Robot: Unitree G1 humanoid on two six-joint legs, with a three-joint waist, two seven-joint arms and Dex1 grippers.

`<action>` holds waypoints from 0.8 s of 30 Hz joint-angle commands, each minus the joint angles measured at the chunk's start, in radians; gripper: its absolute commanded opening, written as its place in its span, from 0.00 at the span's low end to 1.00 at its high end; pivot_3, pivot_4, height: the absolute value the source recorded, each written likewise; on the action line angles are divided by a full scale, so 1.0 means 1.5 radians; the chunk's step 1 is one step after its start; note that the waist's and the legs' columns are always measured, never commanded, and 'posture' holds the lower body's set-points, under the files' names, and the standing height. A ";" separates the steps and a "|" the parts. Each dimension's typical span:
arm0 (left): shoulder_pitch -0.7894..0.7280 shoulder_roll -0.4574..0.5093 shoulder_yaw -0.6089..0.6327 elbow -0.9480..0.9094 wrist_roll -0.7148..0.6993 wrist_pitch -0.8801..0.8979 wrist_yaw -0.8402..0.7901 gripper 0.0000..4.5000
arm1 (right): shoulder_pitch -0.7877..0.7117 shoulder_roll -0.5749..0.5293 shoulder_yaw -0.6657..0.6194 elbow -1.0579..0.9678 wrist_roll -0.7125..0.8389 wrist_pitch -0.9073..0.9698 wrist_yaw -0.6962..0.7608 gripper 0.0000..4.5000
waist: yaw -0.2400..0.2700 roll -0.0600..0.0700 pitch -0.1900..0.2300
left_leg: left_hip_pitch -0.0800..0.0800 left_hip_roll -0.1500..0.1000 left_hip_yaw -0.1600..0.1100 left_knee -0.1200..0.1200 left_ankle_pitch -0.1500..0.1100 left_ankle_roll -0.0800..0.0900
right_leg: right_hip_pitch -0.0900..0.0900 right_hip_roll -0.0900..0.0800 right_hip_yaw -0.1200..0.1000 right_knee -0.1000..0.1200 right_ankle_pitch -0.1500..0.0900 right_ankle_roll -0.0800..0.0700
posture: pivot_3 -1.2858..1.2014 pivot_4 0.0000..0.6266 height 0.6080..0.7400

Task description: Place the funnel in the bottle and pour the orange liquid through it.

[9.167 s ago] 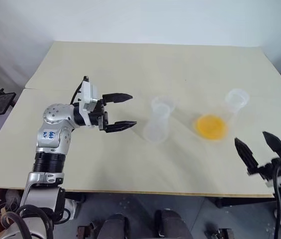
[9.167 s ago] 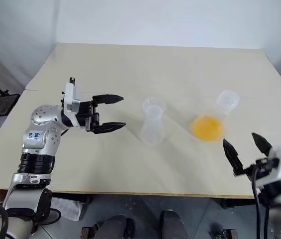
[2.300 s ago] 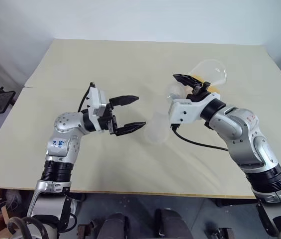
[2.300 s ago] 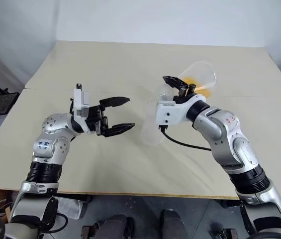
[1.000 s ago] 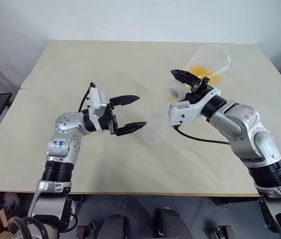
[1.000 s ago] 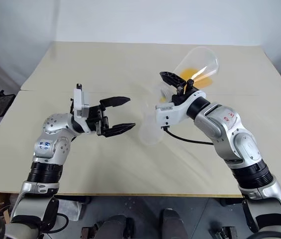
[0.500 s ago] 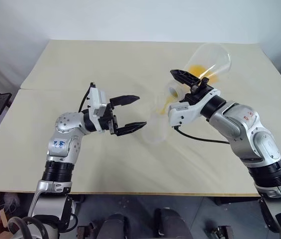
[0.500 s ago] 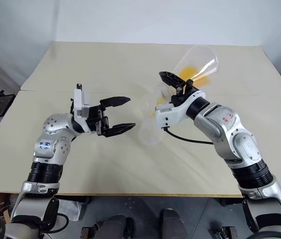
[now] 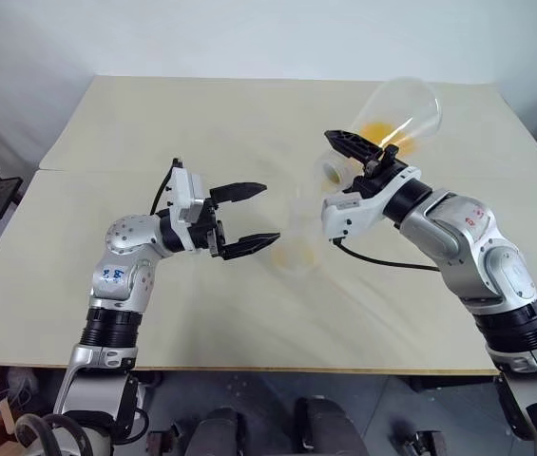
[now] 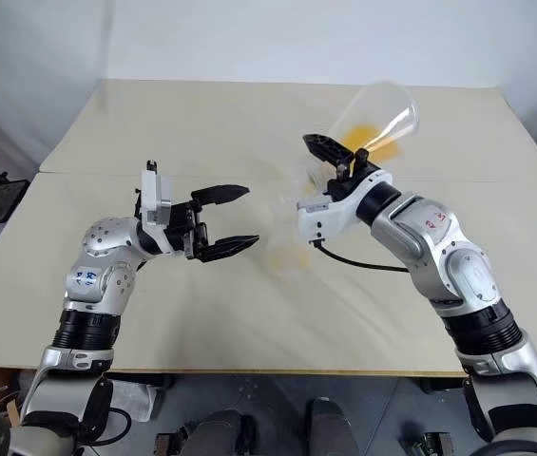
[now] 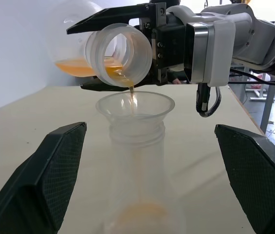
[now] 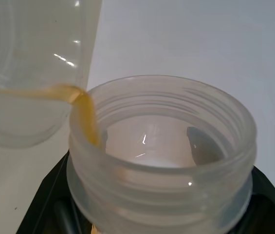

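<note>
Tilted further now, the flask [image 11: 93,48] streams orange liquid [image 11: 133,101] through the funnel [image 11: 135,105] into the bottle [image 11: 137,195]; much remains. Right gripper [image 9: 363,157] jaws pinch the flask's neck; left gripper [image 9: 260,216] jaws stand spread.

orange liquid [image 11: 136,213] has now pooled in the bottle [image 11: 137,170].

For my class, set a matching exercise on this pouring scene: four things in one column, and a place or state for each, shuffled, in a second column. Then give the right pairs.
Things
1. funnel
2. bottle
3. left end effector
4. right end effector

States
A. shut on the tilted flask
B. open, either side of the bottle, not touching it
C. seated in the bottle's neck, catching the thin stream
D. upright on the table, a little orange liquid at its bottom

Pairs: 1-C, 2-D, 3-B, 4-A
</note>
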State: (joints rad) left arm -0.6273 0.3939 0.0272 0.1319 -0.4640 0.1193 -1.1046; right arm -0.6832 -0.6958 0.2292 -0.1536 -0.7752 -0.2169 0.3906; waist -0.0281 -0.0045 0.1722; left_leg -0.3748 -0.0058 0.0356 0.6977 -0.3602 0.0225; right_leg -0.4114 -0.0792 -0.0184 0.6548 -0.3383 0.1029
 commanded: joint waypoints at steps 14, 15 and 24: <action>-0.001 -0.005 0.004 -0.014 -0.008 -0.008 0.003 1.00 | -0.019 -0.011 -0.026 -0.009 -0.018 -0.015 -0.022 0.55 | 0.000 0.000 0.000 | 0.000 0.000 0.000 0.000 0.000 0.000 | 0.000 0.000 0.000 0.000 0.000 0.000 | 0.52 0.24 1.00; -0.001 -0.005 0.004 -0.014 -0.007 -0.008 0.003 1.00 | -0.019 -0.010 -0.026 -0.008 -0.018 -0.016 -0.022 0.55 | 0.000 0.000 0.000 | 0.000 0.000 0.000 0.000 0.000 0.000 | 0.000 0.000 0.000 0.000 0.000 0.000 | 0.52 0.24 1.00; -0.001 -0.006 0.004 -0.014 -0.007 -0.009 0.003 1.00 | -0.020 -0.008 -0.023 -0.004 -0.024 -0.027 -0.029 0.55 | 0.000 0.000 0.000 | 0.000 0.000 0.000 0.000 0.000 0.000 | 0.000 0.000 0.000 0.000 0.000 0.000 | 0.52 0.24 1.00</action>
State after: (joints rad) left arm -0.6273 0.3910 0.0272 0.1319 -0.4644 0.1193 -1.1043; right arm -0.6849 -0.6961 0.2292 -0.1322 -0.8052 -0.2480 0.3710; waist -0.0282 -0.0045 0.1722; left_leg -0.3748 -0.0058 0.0356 0.6979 -0.3601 0.0225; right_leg -0.4114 -0.0792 -0.0184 0.6550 -0.3383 0.1028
